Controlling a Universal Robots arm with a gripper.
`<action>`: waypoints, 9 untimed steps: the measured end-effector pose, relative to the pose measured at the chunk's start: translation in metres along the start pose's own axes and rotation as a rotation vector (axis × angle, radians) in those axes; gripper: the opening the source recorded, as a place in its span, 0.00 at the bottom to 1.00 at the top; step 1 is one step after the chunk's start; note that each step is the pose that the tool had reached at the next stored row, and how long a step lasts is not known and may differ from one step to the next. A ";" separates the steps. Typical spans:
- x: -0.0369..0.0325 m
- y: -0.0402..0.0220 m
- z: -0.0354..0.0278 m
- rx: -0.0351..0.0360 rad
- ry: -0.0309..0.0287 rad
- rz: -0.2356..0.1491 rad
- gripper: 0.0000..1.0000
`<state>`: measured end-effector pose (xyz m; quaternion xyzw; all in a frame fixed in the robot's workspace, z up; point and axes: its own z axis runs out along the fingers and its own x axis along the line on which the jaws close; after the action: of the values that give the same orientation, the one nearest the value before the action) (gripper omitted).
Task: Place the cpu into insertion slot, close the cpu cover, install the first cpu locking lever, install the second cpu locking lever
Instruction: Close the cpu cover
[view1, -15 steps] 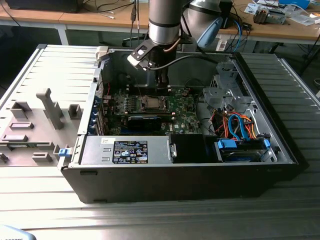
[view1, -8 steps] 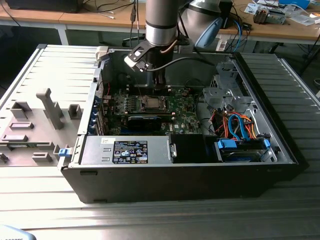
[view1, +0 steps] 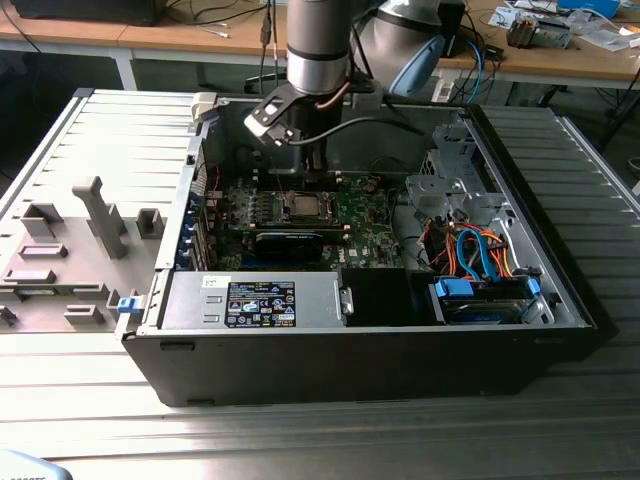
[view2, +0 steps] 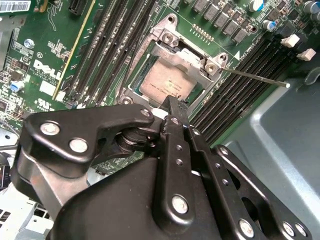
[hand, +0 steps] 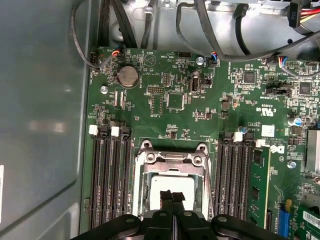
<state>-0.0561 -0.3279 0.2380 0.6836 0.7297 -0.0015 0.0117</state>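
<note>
As the open black metal computer case (view1: 350, 370) lies across the middle of the exterior view, we find a grey moulded plastic fixture tray (view1: 60, 250) at the exterior view's left. The silver-grey robot arm (view1: 318, 50) reaches down from upper centre, and a bundle of orange and blue cables (view1: 480, 250) sits at the exterior view's right.

In the first wrist view the black two-fingered gripper (hand: 172, 196) has its fingertips pressed together with nothing between them. It is poised over the small flat square cpu (hand: 172, 182) with its dull silver-grey top; we cannot tell whether the tips touch it. The cpu sits in its socket on the green motherboard (hand: 175, 100), between banks of black memory slots (hand: 107, 180). The thin silvery metal cpu cover (hand: 172, 161) appears to frame the chip, lowered or nearly so.

In the second wrist view a thin wire locking lever (view2: 255, 77) juts free over the memory slots, not latched. We judge placement done and the work at the cover-and-lever stage. Any move here calls for a light, steady push, since the slots crowd the socket closely.
</note>
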 end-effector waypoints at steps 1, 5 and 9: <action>0.0000 -0.0004 0.0004 0.0000 0.0001 0.000 0.11; 0.0002 -0.0022 0.0020 0.0001 -0.0001 0.000 0.11; 0.0004 -0.0049 0.0041 0.0000 0.0000 0.000 0.11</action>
<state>-0.0610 -0.3279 0.2338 0.6837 0.7296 -0.0015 0.0117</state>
